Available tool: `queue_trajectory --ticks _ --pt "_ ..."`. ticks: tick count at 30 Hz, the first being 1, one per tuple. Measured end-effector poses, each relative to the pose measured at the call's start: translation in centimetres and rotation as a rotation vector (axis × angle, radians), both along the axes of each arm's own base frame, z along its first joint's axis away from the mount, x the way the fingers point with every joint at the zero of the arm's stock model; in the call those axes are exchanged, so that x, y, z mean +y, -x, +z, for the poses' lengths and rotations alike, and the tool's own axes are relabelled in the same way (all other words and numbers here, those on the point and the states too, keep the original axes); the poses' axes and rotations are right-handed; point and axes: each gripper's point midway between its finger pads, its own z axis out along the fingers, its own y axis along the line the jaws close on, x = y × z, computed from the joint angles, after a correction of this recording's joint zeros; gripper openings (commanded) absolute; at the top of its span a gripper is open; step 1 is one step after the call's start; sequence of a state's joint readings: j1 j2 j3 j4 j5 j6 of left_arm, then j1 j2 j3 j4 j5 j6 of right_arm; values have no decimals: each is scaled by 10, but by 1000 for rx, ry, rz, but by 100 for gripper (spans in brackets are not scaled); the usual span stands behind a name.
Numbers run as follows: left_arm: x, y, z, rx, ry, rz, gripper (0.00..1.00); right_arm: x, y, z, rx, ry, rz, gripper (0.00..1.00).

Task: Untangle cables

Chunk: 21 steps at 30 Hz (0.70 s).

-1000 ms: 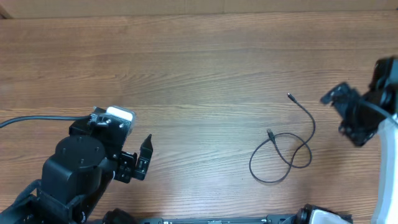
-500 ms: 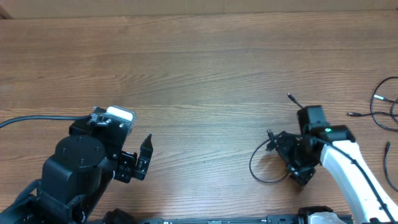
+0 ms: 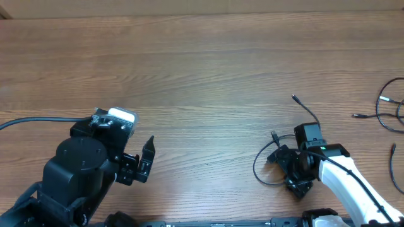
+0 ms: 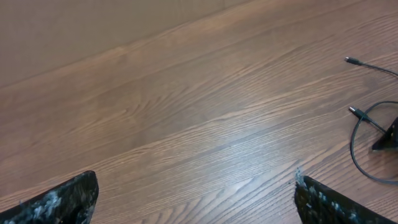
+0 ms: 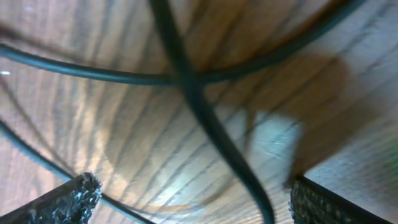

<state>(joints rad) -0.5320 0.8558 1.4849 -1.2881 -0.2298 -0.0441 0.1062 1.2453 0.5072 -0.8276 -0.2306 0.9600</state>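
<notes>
Wooden bench (image 3: 202,57) under two arms, with a thin black looped cable (image 3: 314,118) lying flat on it. One small plug end at the far tip of that cable, pointing away from the loop; a second plug end just at the loop's upper left. Right fingers (image 3: 283,160) directly over the loop of the cable, low against the wood, spread apart and only starting to close. In the right wrist view, one dark textured fingertip (image 5: 68,199) in each lower corner, with the cable (image 5: 186,87) between them: one strand crossing over another, a further strand curving past on the left, with soft shadow on the wood. Impossible to tell whether either fingertip touches a strand. Left fingers (image 3: 149,149) well to the left of the looped cable, released, wide open over bare wood and holding nothing. In the left wrist view, the two fingertips (image 4: 59,199) far apart at the bottom edge, with the cable (image 4: 354,134) and both its plug ends off to the right. Well to the right of the looped cable, more cables (image 3: 386,101) in a loose bunch, partly cut off by the frame. Well to the left of the looped cable, a thick black lead (image 3: 31,121) trailing from the left arm.
</notes>
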Motion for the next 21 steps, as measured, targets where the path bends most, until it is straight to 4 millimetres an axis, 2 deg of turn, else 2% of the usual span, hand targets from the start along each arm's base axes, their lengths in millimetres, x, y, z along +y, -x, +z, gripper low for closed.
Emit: queue_trajectory --ticks 4,5,6,10,13,15,16,17,19,20,21 --pt "0 0 0 0 0 0 100 6 -8 -2 -48 -35 -9 20" --pt "0 0 0 0 0 0 100 7 -10 -3 -60 -41 -10 15" --pt "0 0 0 0 0 0 100 7 -13 -4 -74 -44 -14 4" --pt "0 0 0 0 0 0 100 8 -25 -5 -124 -48 -2 4" --pt "0 0 0 0 0 0 100 9 -41 7 -165 -46 15 4" --pt "0 0 0 0 0 0 100 14 -87 48 -305 -51 50 4" --pt "0 0 0 0 0 0 100 16 -103 67 -357 -53 64 4" --pt "0 0 0 0 0 0 100 18 -126 95 -447 -56 82 4" --pt "0 0 0 0 0 0 100 23 -170 161 -644 -54 116 4" --pt "0 0 0 0 0 0 100 22 -184 189 -721 -42 123 4" --pt "0 0 0 0 0 0 100 18 -201 228 -825 -5 120 4"
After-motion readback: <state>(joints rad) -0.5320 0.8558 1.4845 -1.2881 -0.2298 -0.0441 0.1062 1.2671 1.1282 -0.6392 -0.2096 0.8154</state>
